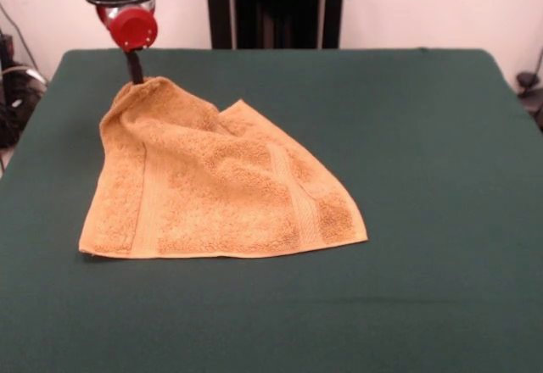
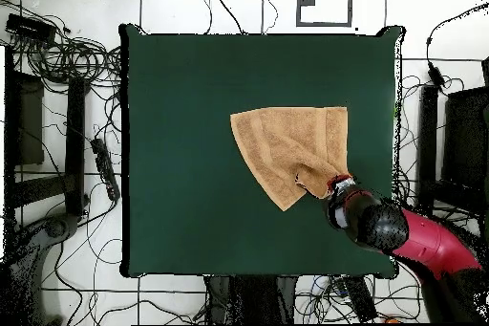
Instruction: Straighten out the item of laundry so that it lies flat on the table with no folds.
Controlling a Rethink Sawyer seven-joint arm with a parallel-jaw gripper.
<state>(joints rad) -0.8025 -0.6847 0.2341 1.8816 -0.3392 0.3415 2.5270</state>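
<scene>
**Orange-tan towel lifted by one corner**

Terry towel (image 1: 222,188) lies partly on the green table (image 1: 424,153), folded over itself, its far-left corner in the front view raised. The gripper (image 1: 136,72) is closed on that corner, holding it above the cloth top.

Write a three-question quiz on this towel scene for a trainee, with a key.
1. True or false: the towel lies fully flat on the table.
2. Which part is lifted? A) a corner at the gripper B) its middle C) none.
3. Fill in: the tabletop is dark ____.

Key: 1. False; one corner is raised and the cloth slopes down from it. 2. A. 3. green.
</scene>
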